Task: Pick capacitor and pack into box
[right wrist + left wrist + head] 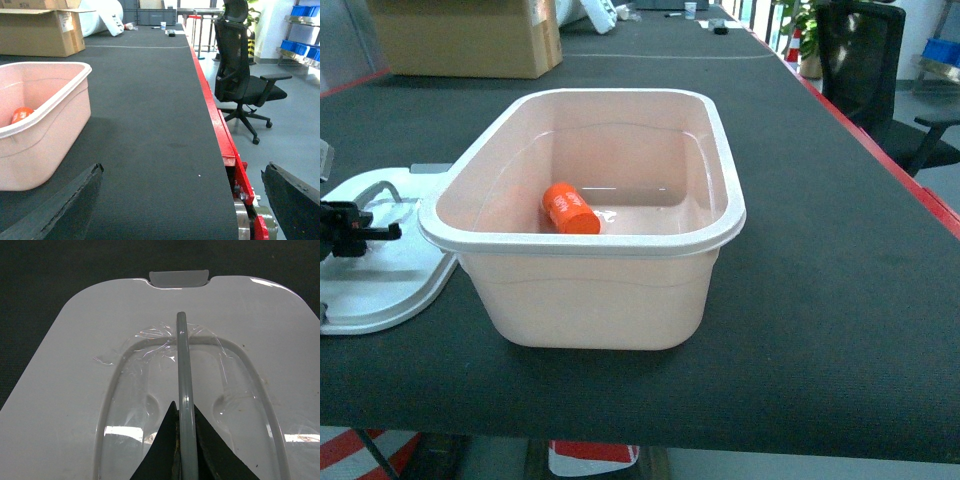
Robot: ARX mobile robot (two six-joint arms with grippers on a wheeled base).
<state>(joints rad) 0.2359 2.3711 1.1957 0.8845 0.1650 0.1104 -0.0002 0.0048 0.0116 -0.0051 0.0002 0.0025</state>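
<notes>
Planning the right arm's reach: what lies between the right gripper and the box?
Only bare black table mat between the right gripper and the box, per the right wrist view.

The left tool point(360, 232) shows at the left edge of the head view, low and roughly level, its dark fingers pointing right. In the left wrist view its two dark fingers point(162, 450) come to a point and pinch the grey handle point(183, 390) of the lid point(60, 390) between them, so the tool is clamped on that handle. The right arm does not show in the head view. In the right wrist view the right tool's point(185, 200) two dark fingers point(65, 205) stand far apart at the bottom corners, spread wide with nothing between them, hanging low over the tabletop point(150, 125) near its red edge.
</notes>
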